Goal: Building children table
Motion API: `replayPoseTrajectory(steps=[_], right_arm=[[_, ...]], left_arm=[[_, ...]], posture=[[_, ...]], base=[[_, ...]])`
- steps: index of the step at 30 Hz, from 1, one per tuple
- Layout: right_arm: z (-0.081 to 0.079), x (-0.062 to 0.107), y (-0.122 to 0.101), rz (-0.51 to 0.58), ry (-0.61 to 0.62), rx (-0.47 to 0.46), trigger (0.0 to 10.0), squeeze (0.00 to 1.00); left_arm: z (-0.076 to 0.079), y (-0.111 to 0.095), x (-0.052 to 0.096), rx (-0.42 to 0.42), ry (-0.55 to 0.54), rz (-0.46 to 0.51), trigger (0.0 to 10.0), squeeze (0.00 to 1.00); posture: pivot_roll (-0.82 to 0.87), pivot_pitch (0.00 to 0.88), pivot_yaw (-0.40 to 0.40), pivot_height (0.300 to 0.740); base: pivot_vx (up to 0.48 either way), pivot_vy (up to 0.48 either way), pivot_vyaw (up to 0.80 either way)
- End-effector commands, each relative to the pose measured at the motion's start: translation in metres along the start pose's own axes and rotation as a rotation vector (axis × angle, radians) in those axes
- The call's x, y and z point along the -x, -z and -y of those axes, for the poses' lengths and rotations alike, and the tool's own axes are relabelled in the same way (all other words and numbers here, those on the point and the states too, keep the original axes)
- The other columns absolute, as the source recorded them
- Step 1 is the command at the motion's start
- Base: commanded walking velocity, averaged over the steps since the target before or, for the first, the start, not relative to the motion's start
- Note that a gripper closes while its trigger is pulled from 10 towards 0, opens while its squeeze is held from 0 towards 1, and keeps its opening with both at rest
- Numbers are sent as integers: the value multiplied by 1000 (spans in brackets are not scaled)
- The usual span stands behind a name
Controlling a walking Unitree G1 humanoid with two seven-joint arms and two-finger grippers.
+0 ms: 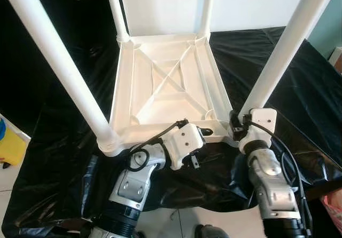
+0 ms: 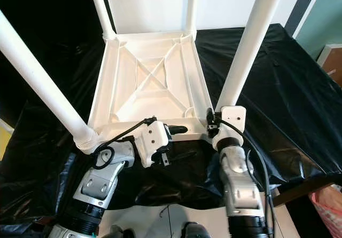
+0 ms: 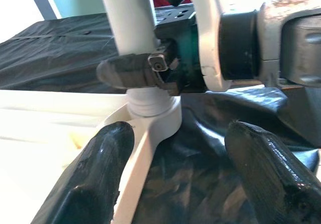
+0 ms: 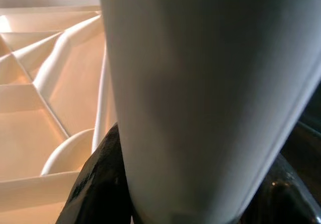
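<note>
A white plastic table top (image 1: 165, 83) lies upside down on a black sheet, with its ribbed underside facing up. White legs stand up from all its corners. My right gripper (image 1: 239, 121) is shut on the base of the near right leg (image 1: 280, 46), just above its socket (image 3: 155, 116). Both of its fingers (image 4: 98, 184) press against that leg (image 4: 200, 83). My left gripper (image 2: 183, 141) is open at the table top's near edge and points toward the near right corner. One of its fingers (image 3: 100, 169) lies over the white rim, the other over the sheet.
The black sheet (image 1: 299, 88) covers the whole work surface and hangs over its near edge. The near left leg (image 1: 59, 62) slants up close to my left arm. A yellow object (image 1: 10, 147) sits at the left, and a pink bag (image 1: 334, 206) at the lower right.
</note>
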State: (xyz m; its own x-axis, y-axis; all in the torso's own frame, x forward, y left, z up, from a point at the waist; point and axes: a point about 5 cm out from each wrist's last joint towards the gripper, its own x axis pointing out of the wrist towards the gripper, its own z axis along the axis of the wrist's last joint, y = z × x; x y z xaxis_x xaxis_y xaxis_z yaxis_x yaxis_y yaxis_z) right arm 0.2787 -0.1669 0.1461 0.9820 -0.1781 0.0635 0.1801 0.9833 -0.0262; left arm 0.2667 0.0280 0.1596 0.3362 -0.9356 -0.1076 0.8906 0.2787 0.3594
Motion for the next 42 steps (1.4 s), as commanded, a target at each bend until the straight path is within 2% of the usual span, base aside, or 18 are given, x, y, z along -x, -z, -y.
replayPoseTrajectory(steps=[1,4,6,8,14,18,19,25,28,37,38,42], right_arm=[[2,6,22,-108,73,33,10000,0],[-1,8,22,-113,90,30,10000,0],[-13,9,21,-106,73,11,10000,0],[-16,9,19,-99,67,6,10000,0],[-14,9,19,-95,96,47,10000,0],[-15,9,18,-91,95,49,10000,0],[-13,8,17,-78,87,65,10000,1000],[-3,4,13,-23,37,90,10000,1000],[7,1,12,15,-49,86,10000,1000],[10,-2,11,25,-153,64,10000,1000],[10,-4,9,33,-220,61,10000,0],[9,-10,8,39,-494,38,10000,0]], left_arm=[[-13,5,3,3,-246,-18,10000,0],[-13,5,3,3,-248,-19,10000,0],[-16,6,6,-6,-253,-28,10000,0],[-18,7,7,-8,-257,-31,10000,0],[-26,7,12,-28,-263,-37,10000,0],[-26,8,13,-33,-261,-39,10000,0],[-25,8,14,-33,-257,-38,10000,0],[-22,6,15,-25,-237,-26,10000,0],[-22,4,13,-22,-232,-16,10000,0],[-20,4,14,-27,-221,-15,10000,0],[-19,4,14,-27,-218,-16,10000,0],[-17,3,13,-53,-196,-1,10000,0]], posture=[[-170,113,39,740],[-169,113,40,740],[-171,116,39,740],[-172,117,39,740],[-168,112,45,740],[-168,112,45,740],[-170,99,53,740],[-165,87,55,740],[-161,88,53,740],[-160,92,51,740],[-156,96,50,740],[-157,79,54,740]], base=[[0,0,0],[0,0,0],[0,0,0],[0,0,0],[0,0,0],[0,0,0],[0,0,0],[0,0,0],[0,0,0],[0,0,0],[0,0,0],[0,0,0]])
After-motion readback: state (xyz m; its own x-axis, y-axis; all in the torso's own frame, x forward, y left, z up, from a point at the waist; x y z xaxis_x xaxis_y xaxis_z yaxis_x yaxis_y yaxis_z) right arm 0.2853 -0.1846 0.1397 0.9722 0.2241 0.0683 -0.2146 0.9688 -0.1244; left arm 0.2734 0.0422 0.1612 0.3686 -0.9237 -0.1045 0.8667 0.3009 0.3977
